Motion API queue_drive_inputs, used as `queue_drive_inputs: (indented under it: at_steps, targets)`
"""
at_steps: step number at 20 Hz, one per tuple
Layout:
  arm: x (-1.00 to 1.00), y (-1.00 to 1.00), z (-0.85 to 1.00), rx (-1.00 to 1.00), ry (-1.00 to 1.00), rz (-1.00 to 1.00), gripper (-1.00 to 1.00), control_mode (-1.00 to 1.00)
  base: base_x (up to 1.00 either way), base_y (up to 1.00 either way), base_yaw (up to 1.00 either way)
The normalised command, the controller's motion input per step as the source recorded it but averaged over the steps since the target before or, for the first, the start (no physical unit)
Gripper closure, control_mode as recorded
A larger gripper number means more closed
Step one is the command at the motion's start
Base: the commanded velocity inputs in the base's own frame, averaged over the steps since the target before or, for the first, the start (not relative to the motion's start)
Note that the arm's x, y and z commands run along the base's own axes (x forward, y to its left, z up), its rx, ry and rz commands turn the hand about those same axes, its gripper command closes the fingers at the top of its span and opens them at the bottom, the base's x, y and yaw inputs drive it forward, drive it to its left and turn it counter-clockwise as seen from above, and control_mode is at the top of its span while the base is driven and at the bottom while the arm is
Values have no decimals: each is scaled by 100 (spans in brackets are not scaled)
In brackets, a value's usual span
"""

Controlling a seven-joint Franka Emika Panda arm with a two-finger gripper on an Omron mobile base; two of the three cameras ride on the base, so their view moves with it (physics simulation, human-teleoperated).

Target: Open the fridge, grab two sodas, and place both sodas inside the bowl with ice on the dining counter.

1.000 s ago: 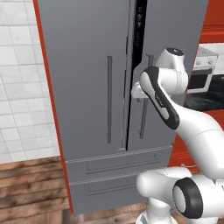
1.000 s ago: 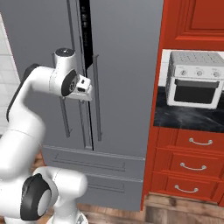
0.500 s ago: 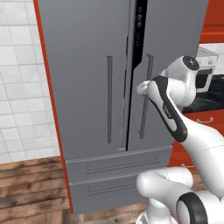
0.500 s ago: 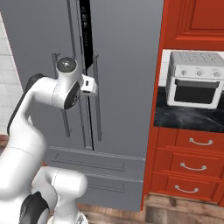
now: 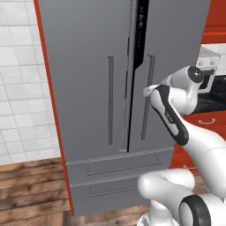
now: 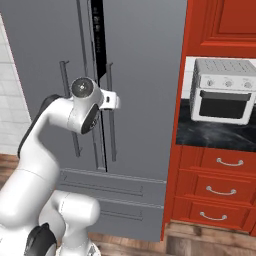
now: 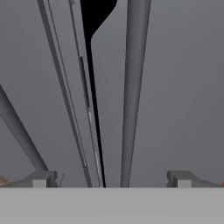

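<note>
Gripper (image 7: 111,179) wide apart — fridge (image 7: 183,87) handle (image 7: 133,87) between fingertips, hand view.

Both base views face the fridge (image 5: 101,110) from either side; the hand view sits close at its door seam.

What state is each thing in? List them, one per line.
fridge: both doors shut, lower drawers shut.
right door handle: free, lined up between the fingers.
gripper: open, empty.
toaster oven: door shut.
red cabinet drawers: shut.
</note>
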Motion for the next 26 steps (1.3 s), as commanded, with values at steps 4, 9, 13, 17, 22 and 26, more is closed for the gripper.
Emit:
queue_drive_inputs:
  at_steps: [4, 9, 13, 17, 22, 26]
  targets:
    - [31, -7, 5, 0, 0, -3, -100, -100, 0, 0, 0]
    - [18, 2, 0, 0, 0, -5, -100, -100, 0, 0, 0]
    - [21, 11, 0, 0, -2, -6, -100, -100, 0, 0, 0]
    - [33, 12, 0, 0, 0, -2, -100, -100, 0, 0, 0]
    - [46, -2, 0, 0, 0, 0, -100, -100, 0, 0, 0]
    - [53, -9, 0, 0, 0, 0, -100, -100, 0, 0, 0]
